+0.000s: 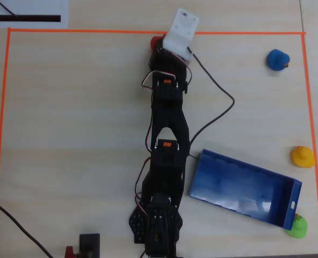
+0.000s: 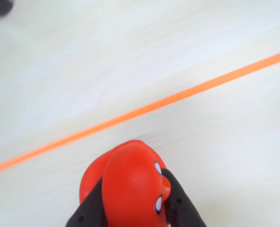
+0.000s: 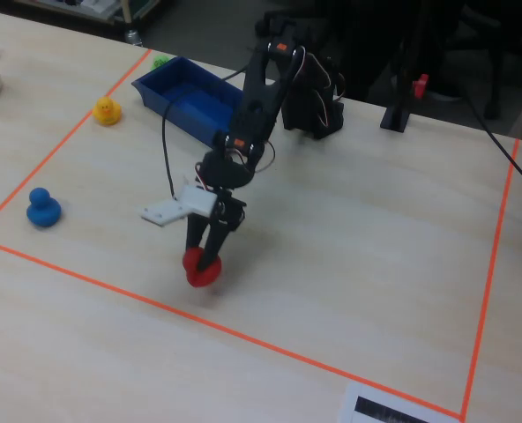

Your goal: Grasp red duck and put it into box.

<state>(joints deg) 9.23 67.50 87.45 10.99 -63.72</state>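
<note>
The arm reaches far forward, its end effector (image 3: 204, 261) pointing down, fingers (image 2: 90, 213) seemingly clamped.

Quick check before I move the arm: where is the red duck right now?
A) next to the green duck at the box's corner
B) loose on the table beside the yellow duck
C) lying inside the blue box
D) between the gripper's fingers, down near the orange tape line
D: in the wrist view the red duck sits between the black fingers, and the fixed view shows the gripper closed around it near the orange tape line, far from the box.
</note>
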